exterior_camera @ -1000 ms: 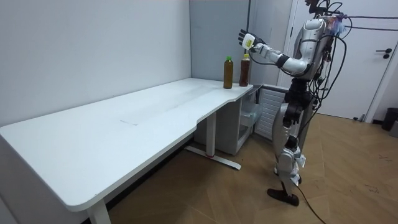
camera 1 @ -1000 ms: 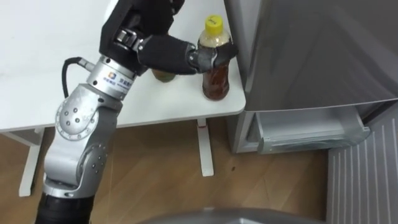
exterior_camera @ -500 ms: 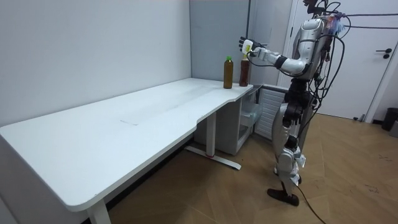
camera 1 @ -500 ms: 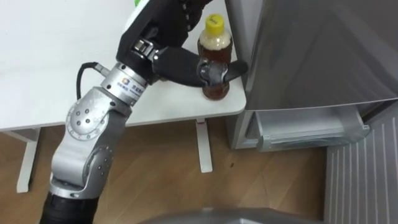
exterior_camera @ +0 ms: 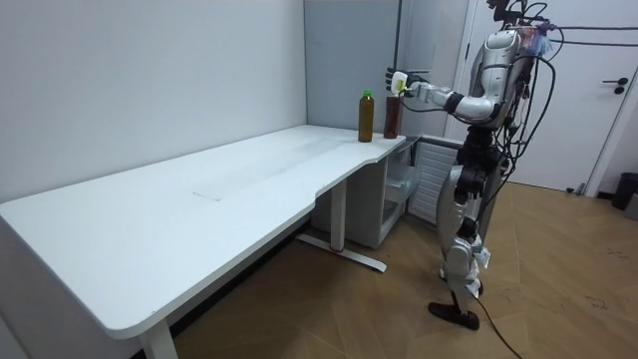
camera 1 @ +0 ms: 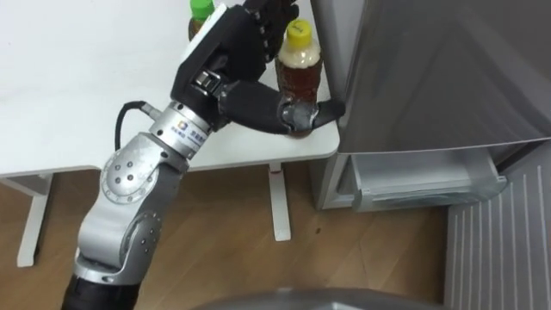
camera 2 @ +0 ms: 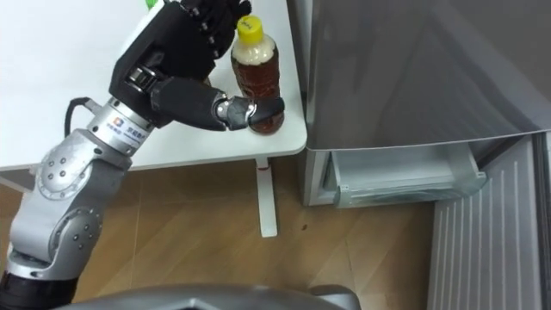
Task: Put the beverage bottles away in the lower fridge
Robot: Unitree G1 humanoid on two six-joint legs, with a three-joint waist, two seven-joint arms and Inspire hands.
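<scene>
— Fingers point(camera 1: 263, 13) of the left hand point(camera 1: 225, 52)?
— Curled behind the yellow-capped plastic bottle of brown tea point(camera 1: 299, 76), thumb across its lower front.
— And the bottle?
— Upright on the white surface's point(camera 1: 86, 95) corner, beside the grey fridge point(camera 1: 430, 69).

The two eye views look steeply down from the robot's head, close above the left hand point(camera 1: 231, 53), with the yellow-capped brown plastic drink bottle point(camera 1: 299, 79) in it, the flat white tabletop point(camera 1: 77, 86) under it and the grey metal fridge point(camera 1: 430, 77) just right of it. The right eye sits slightly further right, so the hand lies more to the left there. The room view stands far off by the table's other end, facing along it toward the robot, and shares with the eye views the hand, the bottle, the table corner beneath them and the fridge.
</scene>
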